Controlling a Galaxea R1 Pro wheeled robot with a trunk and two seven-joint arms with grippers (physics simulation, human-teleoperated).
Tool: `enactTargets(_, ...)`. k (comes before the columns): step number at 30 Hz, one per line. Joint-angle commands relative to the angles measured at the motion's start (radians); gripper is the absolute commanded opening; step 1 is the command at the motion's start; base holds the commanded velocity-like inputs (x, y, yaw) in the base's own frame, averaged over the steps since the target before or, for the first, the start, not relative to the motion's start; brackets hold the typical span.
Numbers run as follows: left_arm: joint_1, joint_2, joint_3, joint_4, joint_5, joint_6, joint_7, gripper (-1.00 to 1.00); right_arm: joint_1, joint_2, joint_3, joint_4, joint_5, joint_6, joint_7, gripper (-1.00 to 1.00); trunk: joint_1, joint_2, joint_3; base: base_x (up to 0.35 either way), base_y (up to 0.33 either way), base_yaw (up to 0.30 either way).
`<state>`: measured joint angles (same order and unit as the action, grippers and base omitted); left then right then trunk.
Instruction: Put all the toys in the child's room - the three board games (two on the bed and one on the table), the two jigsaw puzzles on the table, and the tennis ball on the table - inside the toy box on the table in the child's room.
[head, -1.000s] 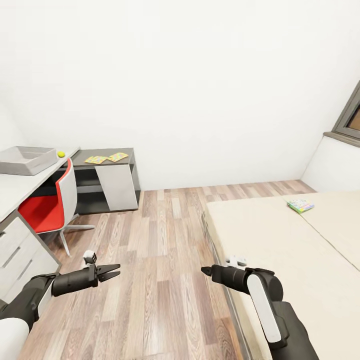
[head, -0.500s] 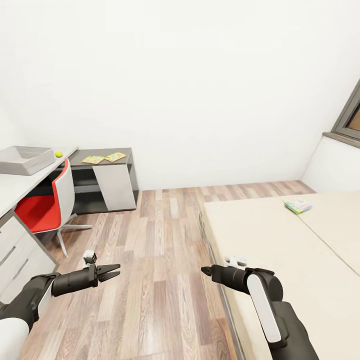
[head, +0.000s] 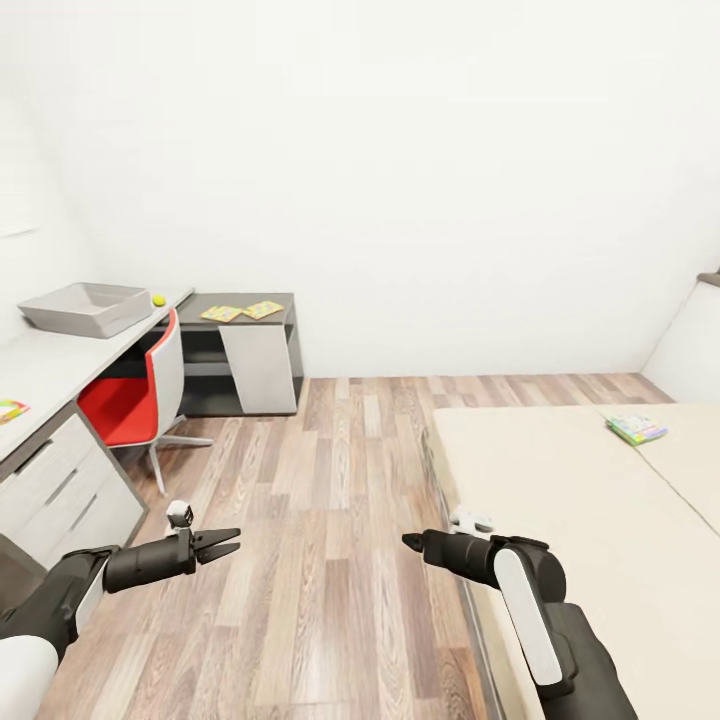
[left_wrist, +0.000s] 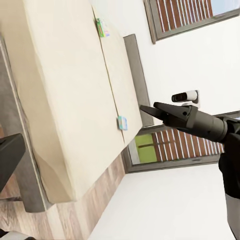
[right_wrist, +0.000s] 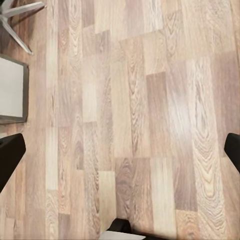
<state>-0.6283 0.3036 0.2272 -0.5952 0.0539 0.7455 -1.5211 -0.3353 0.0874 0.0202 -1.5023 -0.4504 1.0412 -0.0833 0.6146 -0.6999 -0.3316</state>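
The grey toy box (head: 85, 307) stands on the white table (head: 60, 365) at the far left, with the tennis ball (head: 158, 299) just right of it. Two jigsaw puzzles (head: 222, 313) (head: 262, 309) lie on the lower dark side unit. A colourful board game (head: 10, 410) is cut off by the view's left edge on the table. On the bed (head: 560, 480), another board game (head: 637, 429) lies at the far right. The left wrist view has two board games (left_wrist: 102, 27) (left_wrist: 122, 122) on the mattress. My left gripper (head: 228, 542) and right gripper (head: 408, 541) hang open and empty over the floor.
A red and white swivel chair (head: 135, 405) stands at the desk, its leg (right_wrist: 20, 10) over the wood floor. White drawers (head: 60, 490) sit close to my left arm. The bed's edge (head: 450, 500) is under my right arm. A window (left_wrist: 165, 145) is beyond the bed.
The camera has turned left, so the desk, chair and bed sit further right in the picture, and more of the table shows. Both arms hold the same pose.
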Motion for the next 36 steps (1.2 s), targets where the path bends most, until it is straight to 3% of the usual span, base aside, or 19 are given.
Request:
enactTargets(1,-0.001,0.000,0.000,0.000,0.000,0.010,-0.004,1.00,-0.001,0.000,0.000,-0.001,-0.009,0.003,-0.009,1.00,0.000,-0.001,-0.001,-0.005,0.000,0.043)
enactTargets(36,-0.001,-0.009,0.000,0.000,0.003,-0.021,-0.004,1.00,-0.001,0.000,0.000,-0.001,-0.010,0.003,-0.009,1.00,0.000,-0.001,-0.001,-0.024,-0.007,0.003)
